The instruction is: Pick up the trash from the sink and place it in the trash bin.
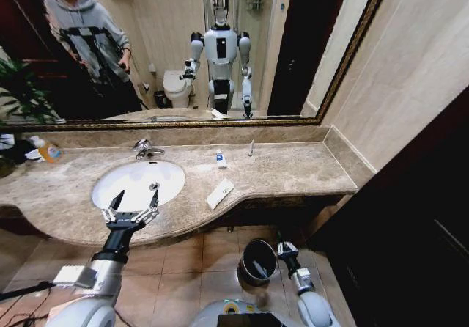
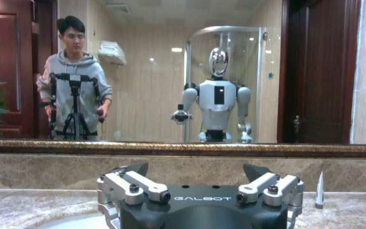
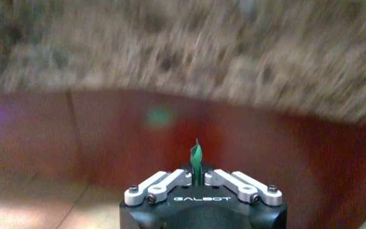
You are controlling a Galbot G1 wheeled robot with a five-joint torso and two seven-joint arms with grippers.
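My left gripper (image 1: 130, 206) hangs open over the front rim of the white oval sink (image 1: 139, 184), with nothing between its fingers; in the left wrist view the left gripper (image 2: 196, 171) faces the mirror. Low beside the black trash bin (image 1: 258, 261), my right gripper (image 1: 287, 252) is shut on a thin green pointed thing (image 3: 196, 160), whose tip sticks out between the fingers. More trash lies on the marble counter: a tiny white-blue tube (image 1: 220, 159), a thin grey stick (image 1: 251, 148) (image 2: 320, 190) and a flat white packet (image 1: 220, 193).
A chrome faucet (image 1: 146, 149) stands behind the basin. An orange-liquid bottle (image 1: 48, 149) and a plant (image 1: 18, 92) are at the counter's far left. A gold-framed mirror (image 1: 183, 48) backs the counter. The bin stands on the tiled floor under the counter edge.
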